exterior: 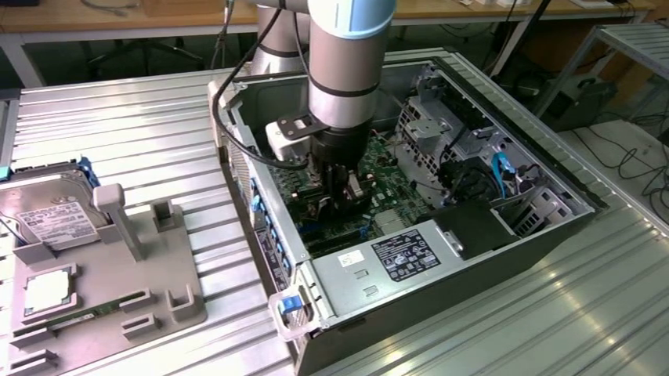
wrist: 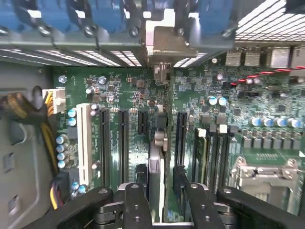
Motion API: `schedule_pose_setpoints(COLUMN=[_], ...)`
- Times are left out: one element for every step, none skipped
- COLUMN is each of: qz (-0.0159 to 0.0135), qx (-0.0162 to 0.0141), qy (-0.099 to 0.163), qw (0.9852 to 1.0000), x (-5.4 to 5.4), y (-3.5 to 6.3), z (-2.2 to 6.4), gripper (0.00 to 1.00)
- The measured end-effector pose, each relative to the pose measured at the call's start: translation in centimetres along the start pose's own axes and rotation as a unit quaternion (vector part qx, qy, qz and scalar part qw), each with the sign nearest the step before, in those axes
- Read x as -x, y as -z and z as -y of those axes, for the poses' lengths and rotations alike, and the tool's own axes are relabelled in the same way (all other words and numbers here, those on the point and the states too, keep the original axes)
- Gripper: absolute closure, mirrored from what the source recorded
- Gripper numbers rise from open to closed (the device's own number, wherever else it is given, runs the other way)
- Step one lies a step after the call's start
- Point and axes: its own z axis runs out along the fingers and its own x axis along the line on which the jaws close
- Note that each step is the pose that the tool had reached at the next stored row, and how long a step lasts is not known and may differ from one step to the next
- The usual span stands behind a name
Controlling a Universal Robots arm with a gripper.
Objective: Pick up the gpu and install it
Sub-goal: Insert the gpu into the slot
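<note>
The big open computer case (exterior: 544,235) lies on the metal table (exterior: 136,133), and the robot arm (exterior: 340,63) reaches down inside it. The green motherboard (wrist: 119,90) has long black slots (wrist: 105,143). The gpu (wrist: 156,167) stands on its edge over them. If it tips or misses its slot, pushing could bend the card. The claw (wrist: 164,202) is part open, with a finger on each side of the gpu's top edge.
</note>
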Motion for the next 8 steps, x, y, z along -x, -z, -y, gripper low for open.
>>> schedule_pose_setpoints(qz=[-0.0001,-0.0001,0.0,-0.0002,-0.0001,-0.0001,-0.0002,-0.0002], qx=[-0.0008,-0.0017,-0.0026,-0.0032,-0.0041,-0.0049,-0.0057,-0.0065], qy=[0.0,0.0,0.0,0.0,0.0,0.0,0.0,0.0], qw=[1.0,1.0,1.0,1.0,1.0,1.0,1.0,1.0], x=[0.0,0.0,0.0,0.0,0.1,0.1,0.1,0.1], y=[0.38,0.75,1.12,1.5,1.86,2.24,2.65,2.99], z=[0.03,0.06,0.09,0.12,0.15,0.18,0.21,0.24], gripper=[0.65,0.65,0.65,0.65,0.65,0.65,0.65,0.65])
